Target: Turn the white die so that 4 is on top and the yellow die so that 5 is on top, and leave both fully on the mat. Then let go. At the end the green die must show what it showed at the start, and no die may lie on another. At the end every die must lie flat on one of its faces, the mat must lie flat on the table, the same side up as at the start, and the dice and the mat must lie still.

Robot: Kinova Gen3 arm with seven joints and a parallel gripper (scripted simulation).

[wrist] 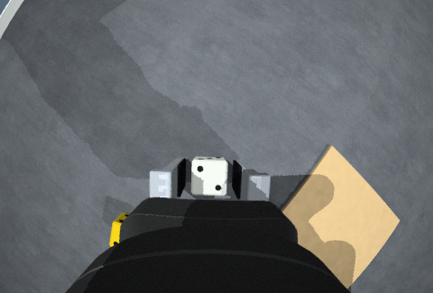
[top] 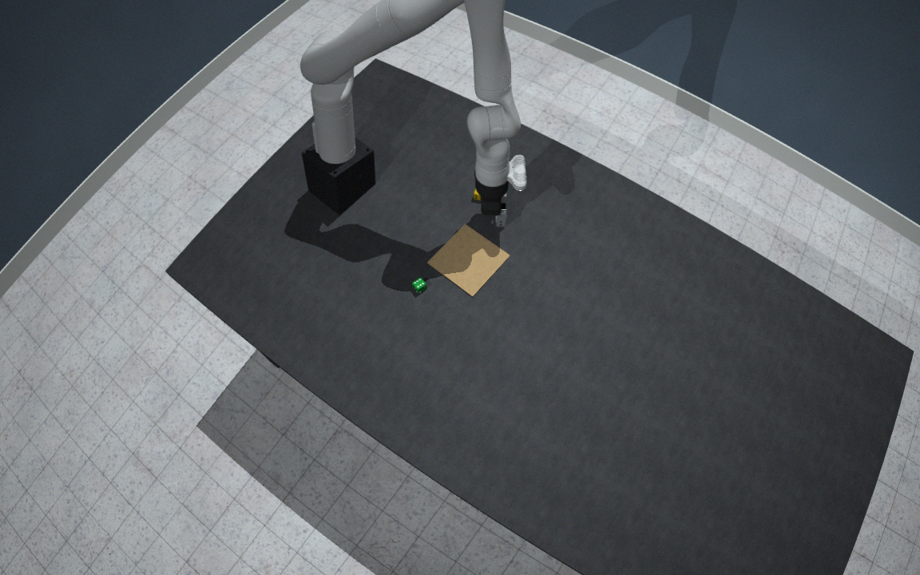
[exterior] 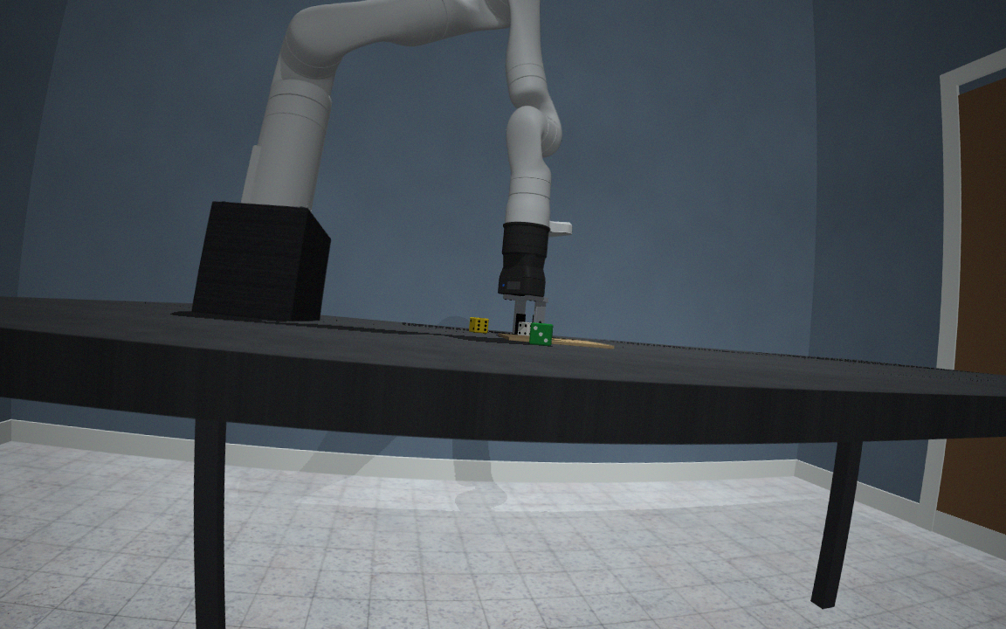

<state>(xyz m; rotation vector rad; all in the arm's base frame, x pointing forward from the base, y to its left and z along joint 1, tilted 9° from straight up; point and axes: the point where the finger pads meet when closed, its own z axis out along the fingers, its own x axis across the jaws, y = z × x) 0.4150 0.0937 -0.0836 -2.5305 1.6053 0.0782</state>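
Observation:
The white die (exterior: 523,328) (wrist: 208,177) sits on the table beside the mat, 2 on top; the top view does not show it. My gripper (top: 500,219) (exterior: 530,319) (wrist: 208,172) is open and low around it, one finger on each side, with a gap at both sides in the wrist view. The yellow die (top: 477,194) (exterior: 478,324) (wrist: 117,232) lies off the mat, partly hidden by the gripper body; its top number is unclear. The tan mat (top: 473,280) (exterior: 596,343) (wrist: 365,214) lies flat, no die seen on it.
The green die (top: 418,284) (exterior: 540,334) is on the table off the mat's other side, with a many-pipped top and 3 facing the exterior camera. The arm's black base block (top: 339,178) (exterior: 250,262) stands toward one end of the table.

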